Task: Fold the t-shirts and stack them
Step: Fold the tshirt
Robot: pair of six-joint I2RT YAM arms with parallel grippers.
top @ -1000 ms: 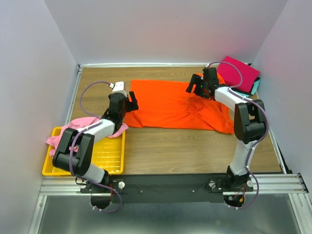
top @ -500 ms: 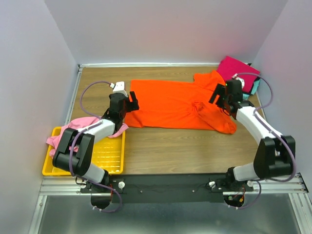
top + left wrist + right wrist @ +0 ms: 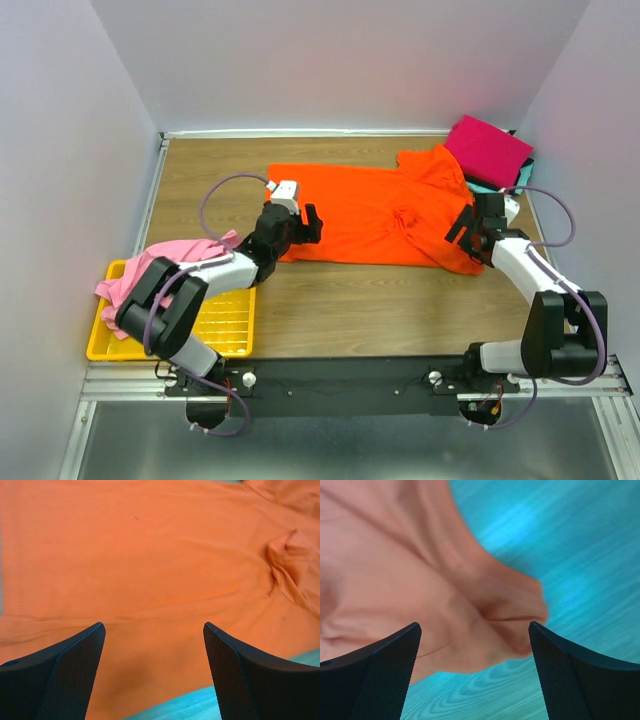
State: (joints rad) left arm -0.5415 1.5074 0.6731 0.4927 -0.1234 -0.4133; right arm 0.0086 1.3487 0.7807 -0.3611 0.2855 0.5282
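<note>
The bright orange cloth t-shirt (image 3: pixel 165 565) is running off the top and right edges of the left wrist view. In the right wrist view it is showing blurred and is being cut off at top and left. Just behind its right end, the folded magenta t-shirt (image 3: pixel 488 150) is hiding all but a teal sliver (image 3: pixel 522 172) beneath it.

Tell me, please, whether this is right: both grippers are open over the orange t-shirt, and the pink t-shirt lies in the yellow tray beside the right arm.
Not quite: the top external view shows the yellow tray with the pink t-shirt beside the left arm, not the right. The left gripper and right gripper are indeed open over the orange t-shirt.
</note>
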